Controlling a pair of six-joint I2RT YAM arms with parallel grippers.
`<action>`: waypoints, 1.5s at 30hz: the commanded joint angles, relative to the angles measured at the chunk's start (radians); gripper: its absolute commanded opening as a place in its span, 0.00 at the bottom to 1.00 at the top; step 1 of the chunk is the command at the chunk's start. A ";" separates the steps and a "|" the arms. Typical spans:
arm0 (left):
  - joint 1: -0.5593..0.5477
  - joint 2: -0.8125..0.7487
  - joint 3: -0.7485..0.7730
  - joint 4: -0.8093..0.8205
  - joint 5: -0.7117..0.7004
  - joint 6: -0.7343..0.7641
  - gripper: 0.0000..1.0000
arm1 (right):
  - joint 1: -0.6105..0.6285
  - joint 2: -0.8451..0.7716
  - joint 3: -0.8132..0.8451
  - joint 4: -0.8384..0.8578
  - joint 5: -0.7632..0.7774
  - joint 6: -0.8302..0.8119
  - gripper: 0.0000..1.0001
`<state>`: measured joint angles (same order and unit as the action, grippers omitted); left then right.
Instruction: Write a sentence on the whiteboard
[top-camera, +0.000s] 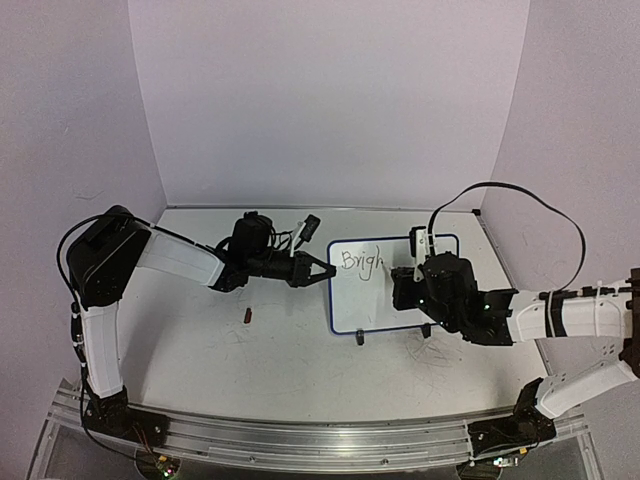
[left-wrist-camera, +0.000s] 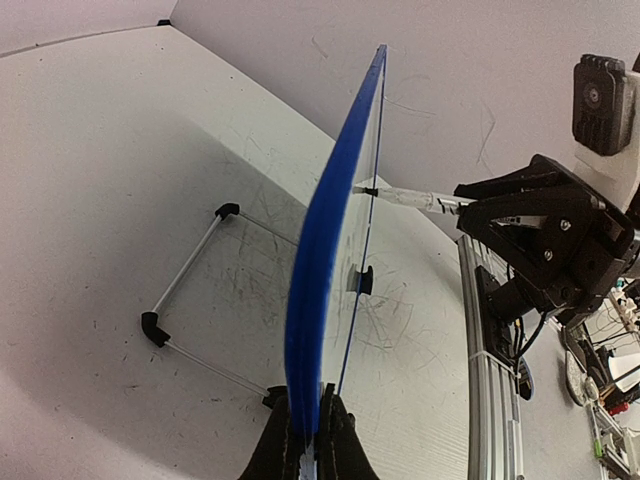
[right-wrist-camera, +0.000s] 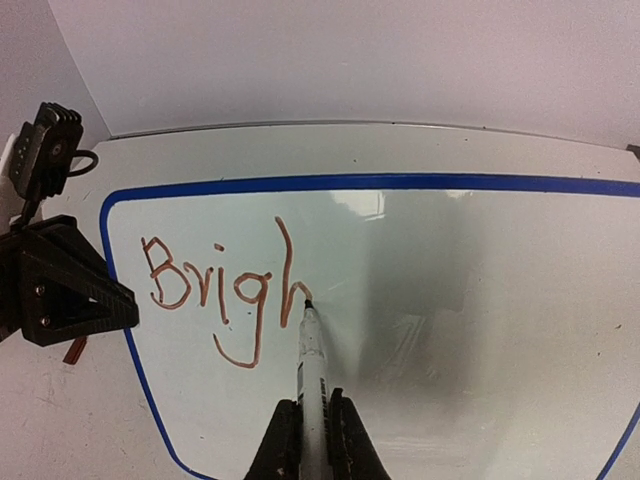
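The whiteboard (top-camera: 362, 308), white with a thin blue frame, stands upright on the table. My left gripper (top-camera: 326, 270) is shut on its left edge; in the left wrist view the blue edge (left-wrist-camera: 322, 260) runs up from between the jaws (left-wrist-camera: 312, 442). My right gripper (right-wrist-camera: 312, 432) is shut on a white marker (right-wrist-camera: 312, 352). The marker's tip touches the board (right-wrist-camera: 470, 300) at the end of the last letter. The sentence (right-wrist-camera: 222, 285) reads "Brigh" in thin reddish-brown strokes. From above the letters (top-camera: 361, 262) sit at the board's upper left, just left of my right gripper (top-camera: 402, 287).
A small dark red piece (top-camera: 248, 316) lies on the table left of the board. The board's wire stand (left-wrist-camera: 186, 290) with black feet reaches out behind it. Two black feet show at the front. An aluminium rail (top-camera: 300, 436) runs along the near edge.
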<state>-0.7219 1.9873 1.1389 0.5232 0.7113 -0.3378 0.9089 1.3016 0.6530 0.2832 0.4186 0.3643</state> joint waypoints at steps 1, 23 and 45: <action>0.004 -0.018 -0.010 -0.100 -0.062 0.019 0.00 | -0.002 -0.019 -0.027 -0.020 -0.001 0.024 0.00; -0.002 -0.021 -0.008 -0.117 -0.083 0.040 0.00 | -0.002 -0.227 -0.059 0.051 -0.070 -0.036 0.00; -0.012 -0.025 -0.002 -0.172 -0.131 0.038 0.00 | -0.004 -0.271 -0.064 0.021 -0.057 -0.326 0.00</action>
<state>-0.7376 1.9613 1.1386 0.4744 0.6731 -0.3141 0.9085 1.0275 0.5591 0.2924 0.3419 0.0853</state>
